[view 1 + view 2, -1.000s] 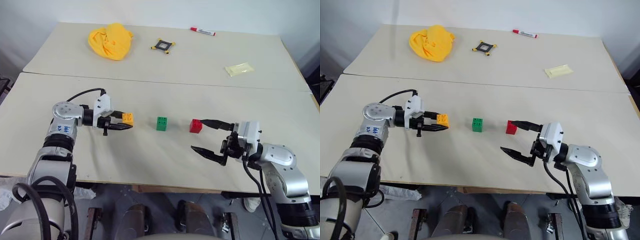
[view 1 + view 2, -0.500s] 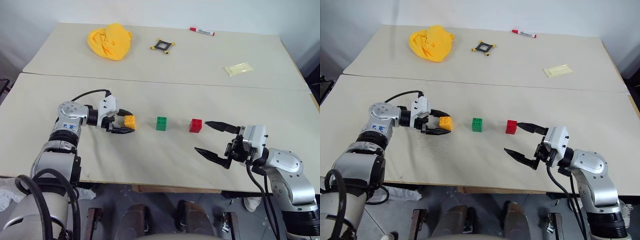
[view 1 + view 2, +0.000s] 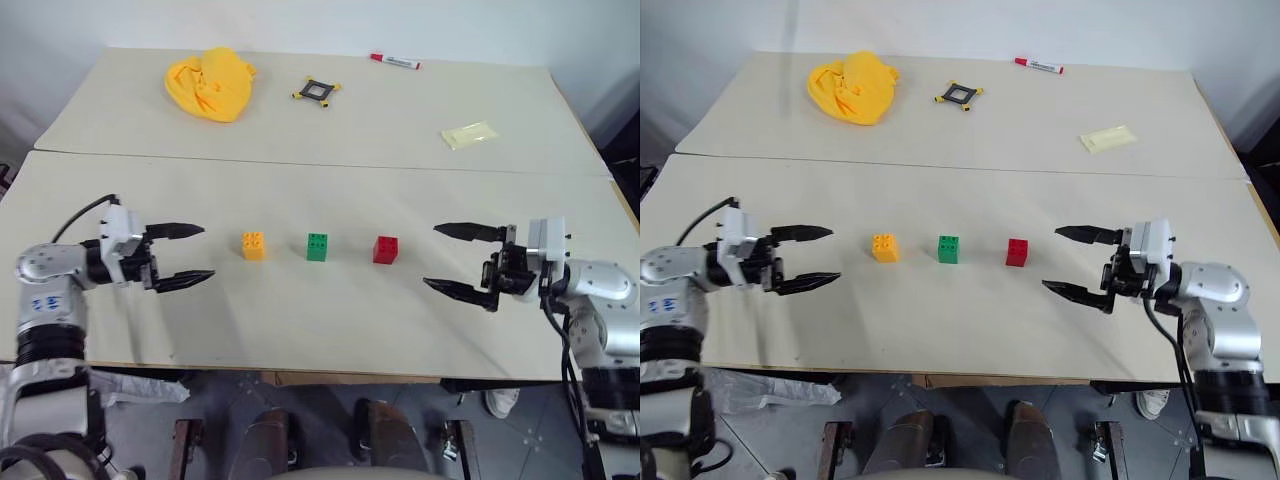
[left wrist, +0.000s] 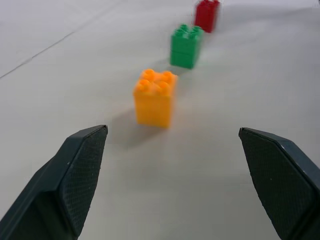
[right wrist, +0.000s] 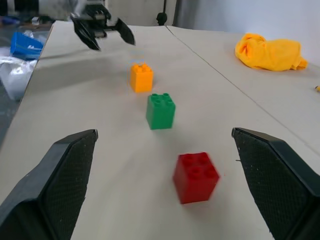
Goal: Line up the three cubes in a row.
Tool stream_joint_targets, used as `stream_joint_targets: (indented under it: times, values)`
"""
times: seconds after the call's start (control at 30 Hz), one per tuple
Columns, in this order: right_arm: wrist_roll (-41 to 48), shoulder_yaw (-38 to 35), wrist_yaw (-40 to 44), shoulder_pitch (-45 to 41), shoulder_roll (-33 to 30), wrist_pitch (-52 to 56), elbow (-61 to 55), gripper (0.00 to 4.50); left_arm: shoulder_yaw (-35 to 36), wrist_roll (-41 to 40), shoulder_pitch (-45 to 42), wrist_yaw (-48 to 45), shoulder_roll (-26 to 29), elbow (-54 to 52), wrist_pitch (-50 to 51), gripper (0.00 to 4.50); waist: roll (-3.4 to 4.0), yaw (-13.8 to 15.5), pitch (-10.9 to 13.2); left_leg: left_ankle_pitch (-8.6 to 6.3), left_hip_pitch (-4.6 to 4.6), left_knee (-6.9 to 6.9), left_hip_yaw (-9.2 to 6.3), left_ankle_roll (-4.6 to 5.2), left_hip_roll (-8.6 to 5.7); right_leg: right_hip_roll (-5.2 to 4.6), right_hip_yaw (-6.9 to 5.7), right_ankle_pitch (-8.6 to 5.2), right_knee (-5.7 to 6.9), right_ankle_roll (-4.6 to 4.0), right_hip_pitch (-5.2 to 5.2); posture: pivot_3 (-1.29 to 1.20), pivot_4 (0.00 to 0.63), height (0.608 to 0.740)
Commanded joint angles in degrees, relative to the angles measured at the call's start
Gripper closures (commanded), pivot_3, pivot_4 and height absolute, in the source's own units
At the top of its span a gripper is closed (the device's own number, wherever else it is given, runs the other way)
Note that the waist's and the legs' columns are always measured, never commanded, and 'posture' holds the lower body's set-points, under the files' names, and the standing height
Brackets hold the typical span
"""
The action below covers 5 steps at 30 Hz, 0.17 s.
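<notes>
Three studded cubes stand in a straight row on the near table: the orange-yellow cube (image 3: 253,245) on the left, the green cube (image 3: 317,246) in the middle, the red cube (image 3: 386,249) on the right. My left gripper (image 3: 186,254) hovers open a short way left of the orange-yellow cube, empty. My right gripper (image 3: 449,259) stands open to the right of the red cube, also empty. The left wrist view looks along the row from the orange-yellow cube (image 4: 154,98); the right wrist view from the red cube (image 5: 195,176).
On the far table lie a crumpled yellow cloth (image 3: 209,83), a small black frame with yellow corners (image 3: 315,91), a red marker (image 3: 395,62) and a pale yellow packet (image 3: 469,134). A seam (image 3: 320,164) separates the two tables.
My left gripper let go of the orange-yellow cube, opened wide and drew back to the left. My right gripper pulled away to the right from the red cube. The green and red cubes stayed put.
</notes>
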Motion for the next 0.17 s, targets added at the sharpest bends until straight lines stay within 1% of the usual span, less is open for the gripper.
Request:
stream_joint_targets:
  times: [0.03,0.17]
  values:
    - [-1.2,0.3,3.7,-2.7,-1.5,-2.0,2.7,0.00,1.7,-1.8,-1.5,2.8,1.3,-3.1,1.5,0.02,0.00,0.5,0.0,0.00,0.01,0.01,0.00,0.00,0.00,0.00,0.00,0.00,-0.01,0.00,0.03,0.00,0.150,0.740]
    - [-2.2,1.0,4.4,-4.5,-1.2,-2.4,4.4,0.00,1.1,-1.9,-1.2,2.8,2.0,-4.2,2.1,0.02,0.00,0.4,0.0,-0.01,0.01,-0.02,-0.01,0.00,-0.01,0.00,-0.03,0.00,0.00,0.00,0.01,0.00,0.150,0.740]
